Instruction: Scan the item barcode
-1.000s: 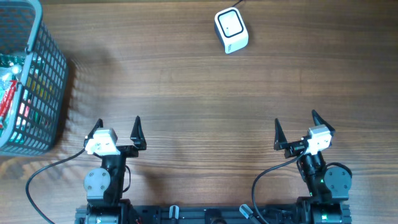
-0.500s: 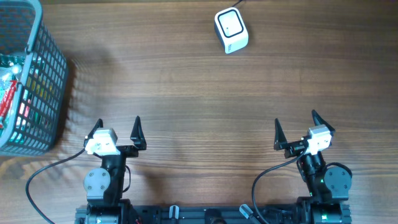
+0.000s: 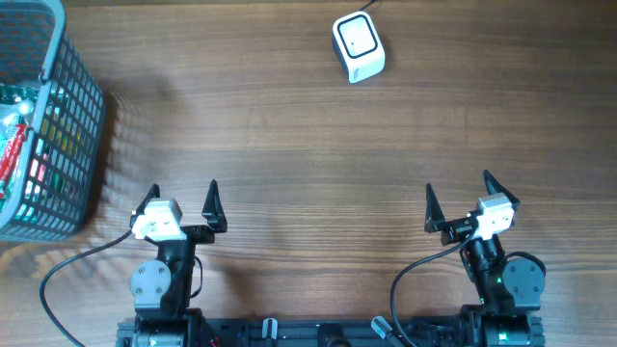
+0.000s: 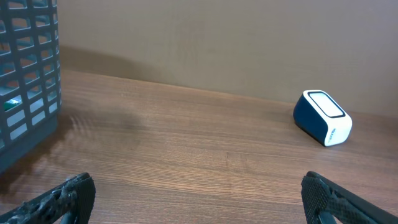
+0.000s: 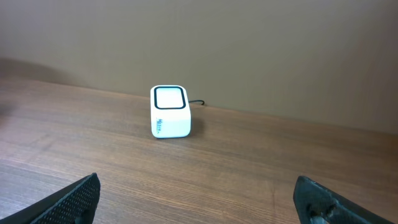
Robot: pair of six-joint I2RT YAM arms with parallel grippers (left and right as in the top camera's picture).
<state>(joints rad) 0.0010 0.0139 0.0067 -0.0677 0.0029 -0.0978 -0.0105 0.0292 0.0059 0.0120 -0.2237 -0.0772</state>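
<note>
currently | jaws: both released, empty, well short of scanner (image 3: 358, 46) | items (image 3: 14, 135) in basket (image 3: 82, 125), far left of scanner | risk: basket wall and clutter spoil the grasp; barcode could end up facing away from scanner

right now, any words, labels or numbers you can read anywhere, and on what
Nothing here can be quoted.
Small blue print on the front of the white scanner: too small and blurred to read.
Packets inside the grey basket: red and green colours show through the mesh, but no lettering is legible.
</note>
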